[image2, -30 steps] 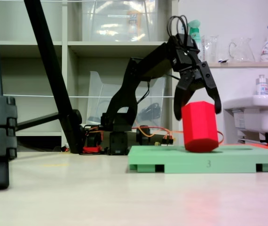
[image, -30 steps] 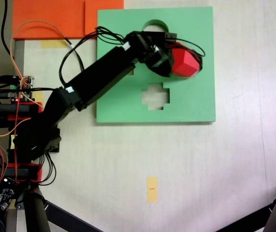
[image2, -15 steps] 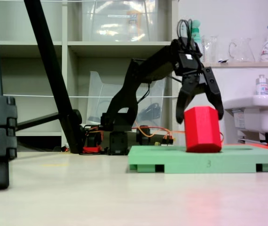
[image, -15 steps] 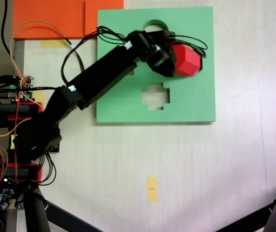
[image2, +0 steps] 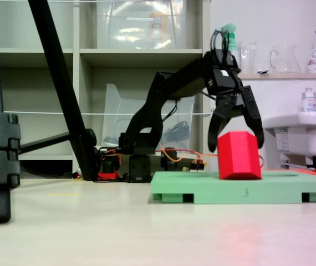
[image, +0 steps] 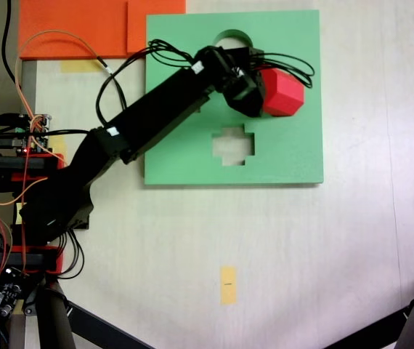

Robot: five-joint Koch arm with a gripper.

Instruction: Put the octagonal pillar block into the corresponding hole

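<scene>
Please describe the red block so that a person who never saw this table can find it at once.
Find the square green foam board on the pale table, seen from above. Near its right side, under the black gripper, sits the bright red eight-sided foam block. It is the only red solid standing on the board; the neighbours are cut-outs.

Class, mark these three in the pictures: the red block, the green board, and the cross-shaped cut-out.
Red block [image2: 238, 156]: low fixed view, on its front face.
Green board [image: 287, 156]: fixed view from above, on bare surface near its right edge.
Cross-shaped cut-out [image: 234, 143]: fixed view from above, at its centre.
</scene>
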